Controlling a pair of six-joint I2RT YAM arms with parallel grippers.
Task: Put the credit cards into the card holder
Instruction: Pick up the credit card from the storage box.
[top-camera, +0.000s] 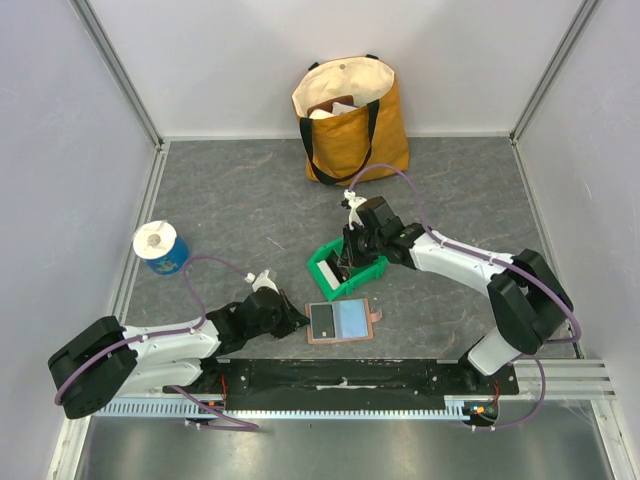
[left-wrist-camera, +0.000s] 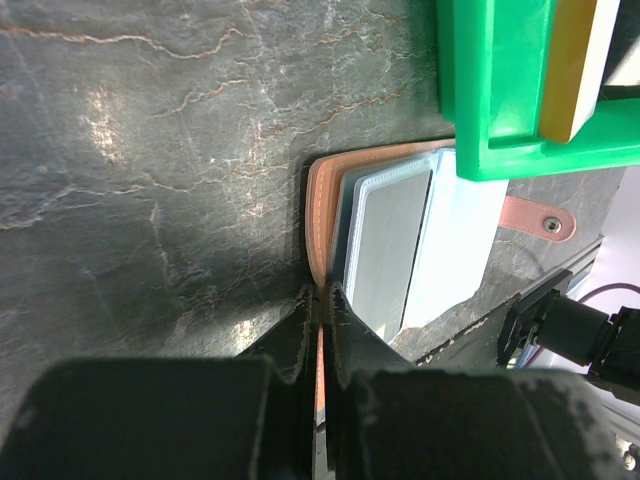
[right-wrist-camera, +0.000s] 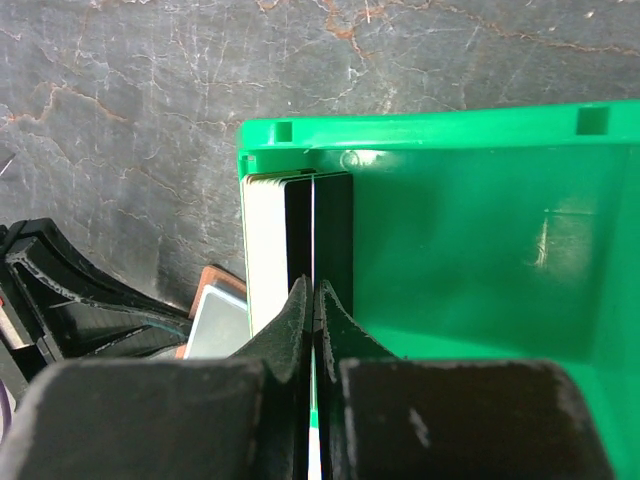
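Note:
The terracotta card holder lies open on the table and shows its light blue-grey lining. My left gripper is shut on its brown left edge, with the fingertips meeting at the rim in the left wrist view. My right gripper reaches into the green bin. It is shut on a thin card seen edge-on. That card stands among the credit cards against the bin's wall, one white and the others dark. The jaws close at the card's edge in the right wrist view.
A mustard and cream tote bag stands at the back. A blue roll sits at the left. The green bin is just beyond the holder's far side. White walls close in the grey table on three sides.

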